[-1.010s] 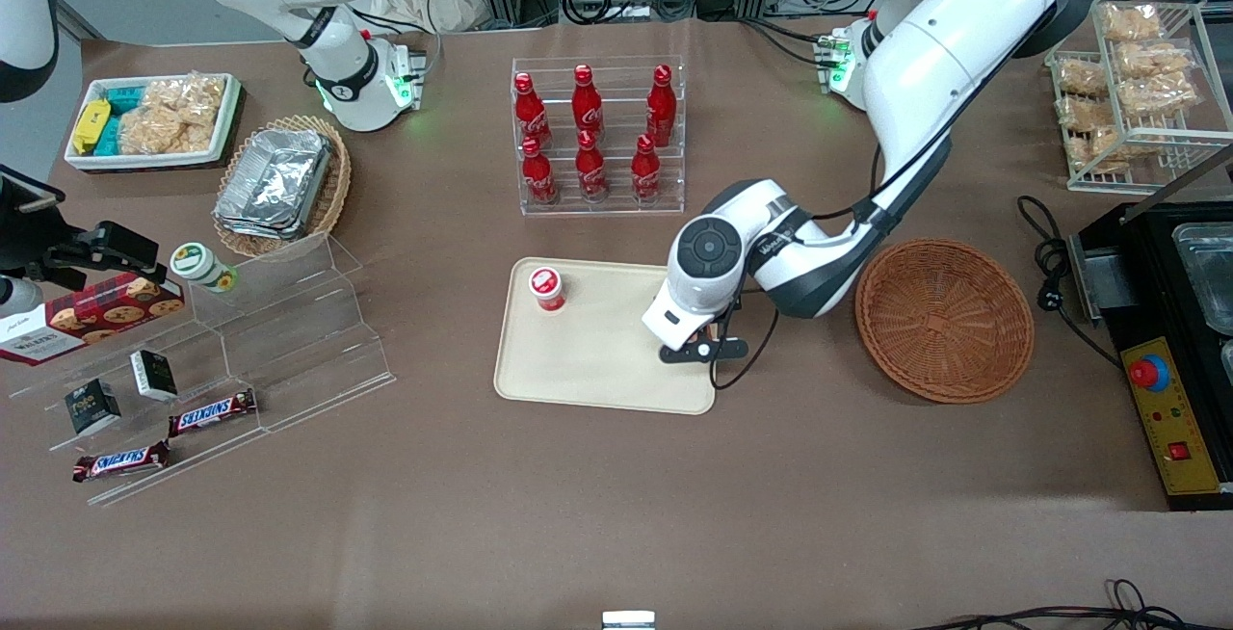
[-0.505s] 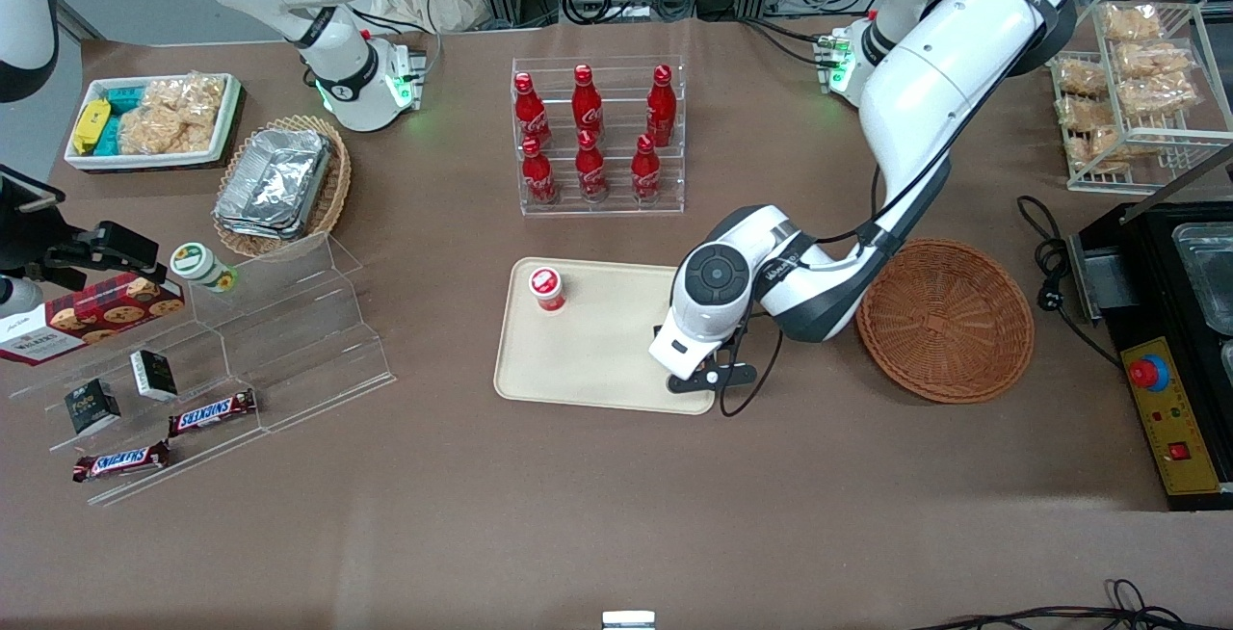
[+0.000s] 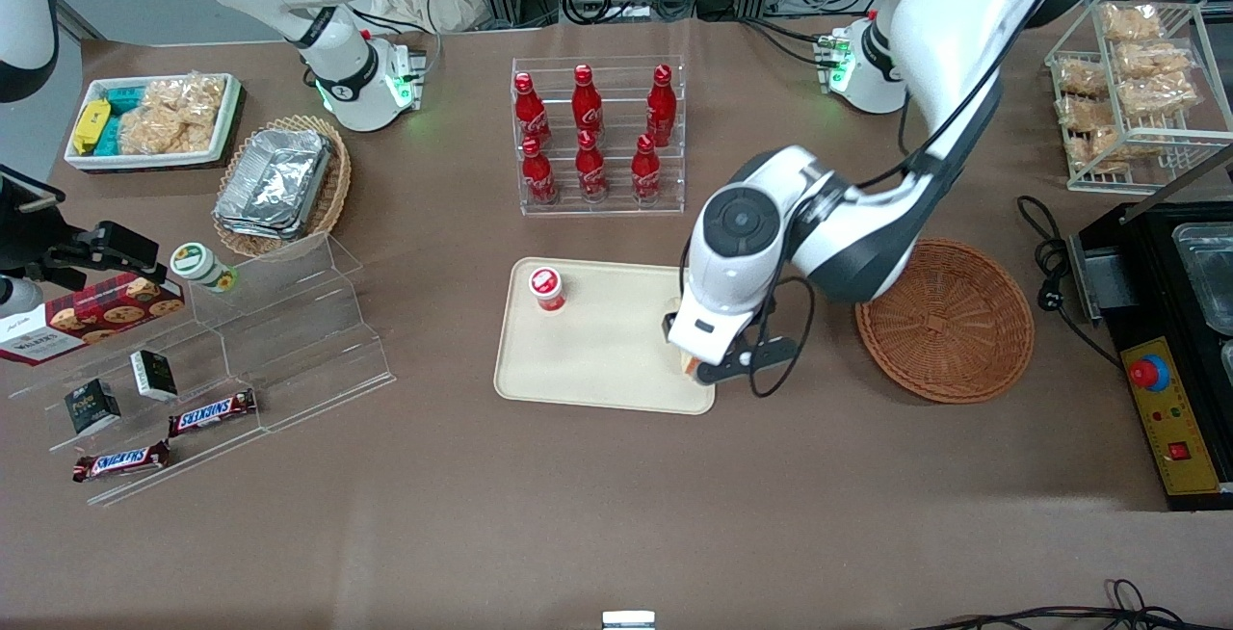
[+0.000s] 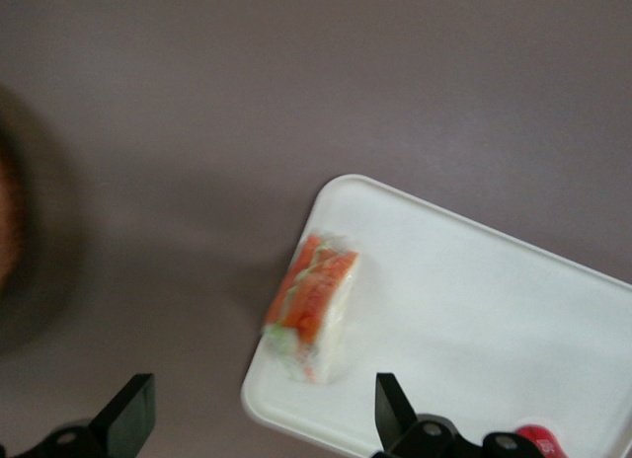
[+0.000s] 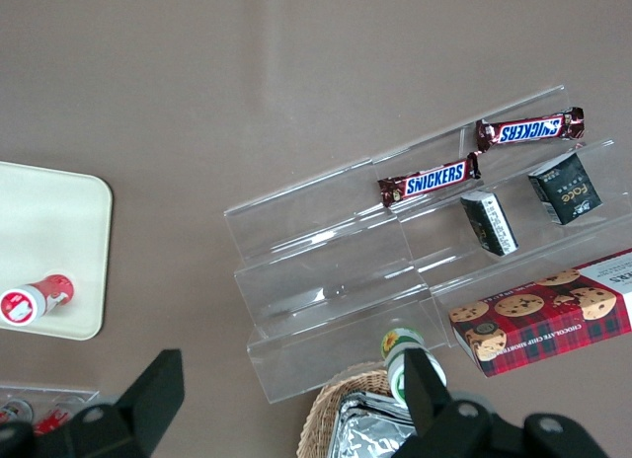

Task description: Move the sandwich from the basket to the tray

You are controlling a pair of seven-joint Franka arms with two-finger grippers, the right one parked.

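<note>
The sandwich, a pale wedge with an orange-red filling edge, lies on the cream tray close to one rounded corner. My gripper hangs above it, open, with nothing between its fingers. In the front view the wrist covers that corner of the tray, and only a sliver of the sandwich shows under it. The round reddish-brown basket stands beside the tray toward the working arm's end, with nothing in it.
A small red-capped bottle stands on the tray. A clear rack of red cola bottles is farther from the camera than the tray. Acrylic steps with snacks lie toward the parked arm's end. A black appliance stands past the basket.
My gripper has lifted off the tray's corner and drifted slightly toward the basket. The sandwich stays lying on the tray.
</note>
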